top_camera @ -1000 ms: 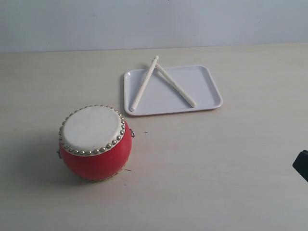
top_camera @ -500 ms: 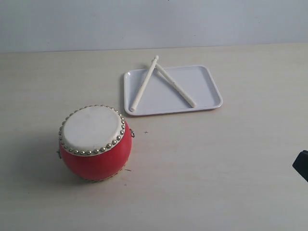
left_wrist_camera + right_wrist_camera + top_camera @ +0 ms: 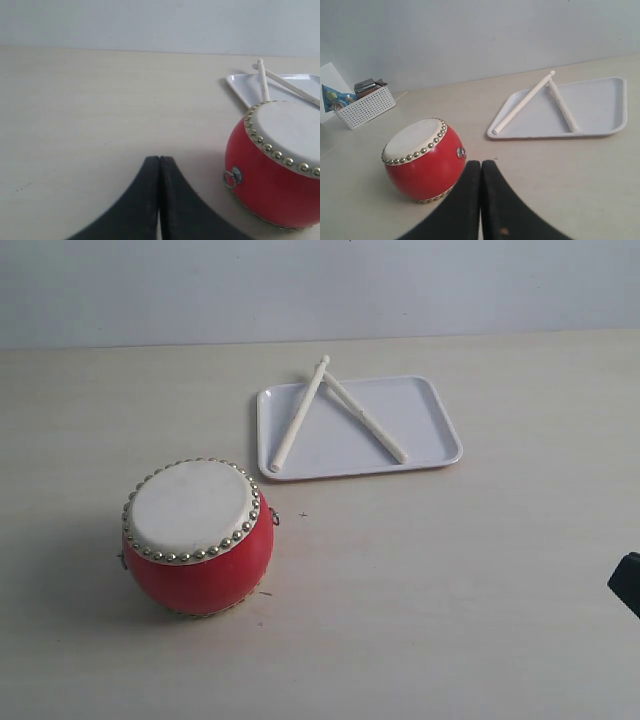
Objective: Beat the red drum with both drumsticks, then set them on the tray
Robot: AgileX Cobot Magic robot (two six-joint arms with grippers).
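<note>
The red drum (image 3: 198, 536) with its cream skin and silver studs sits on the table at the front left; it also shows as the drum (image 3: 275, 160) and the drum (image 3: 422, 160). Both drumsticks lie crossed on the white tray (image 3: 420, 420): one drumstick (image 3: 298, 415) on its left part, the other drumstick (image 3: 366, 420) slanting across the middle. My left gripper (image 3: 159, 160) is shut and empty, apart from the drum. My right gripper (image 3: 480, 164) is shut and empty too, held back from drum and tray (image 3: 600, 107). A dark piece of the right arm (image 3: 627, 584) shows at the exterior view's right edge.
A white mesh basket (image 3: 366, 106) with small items stands far off beside the wall. A pale wall (image 3: 320, 285) runs behind the table's back edge.
</note>
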